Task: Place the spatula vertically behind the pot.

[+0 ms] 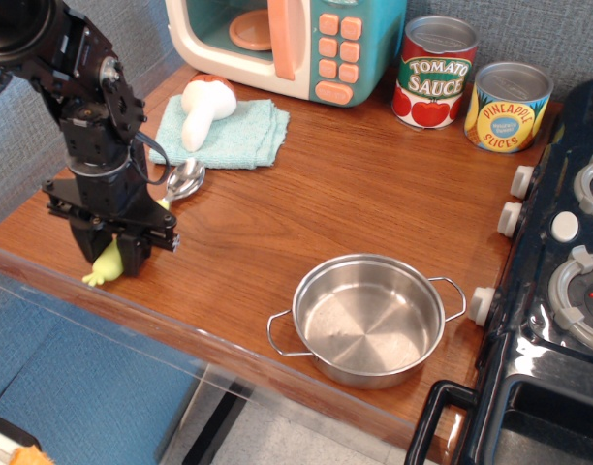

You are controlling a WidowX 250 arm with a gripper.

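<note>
The black robot arm's claw (110, 254) covers the middle of the slender spatula (105, 265) with its pale yellow-green plastic handle; only the lobed handle tip below the claw and the shiny silver spoon-like head above it show. The two fingers stand on either side of the handle, apparently clamped on it, though the contact itself is hidden. The spatula lies well to the left of the small round stainless-steel pot (368, 318), near the front-left edge of the brown wooden tabletop (374, 194). The pot sits empty near the front edge, its two wire loop handles out to the sides. To the pot's right a black toy stove (558, 291) is cut off by the picture's edge. Behind the pot, far back, stand a teal toy microwave (287, 39), cropped at the top, a tomato sauce tin (434, 72) and a pineapple slices tin (508, 107). Grey-blue fabric walls (15, 126) surround the tabletop.
</note>
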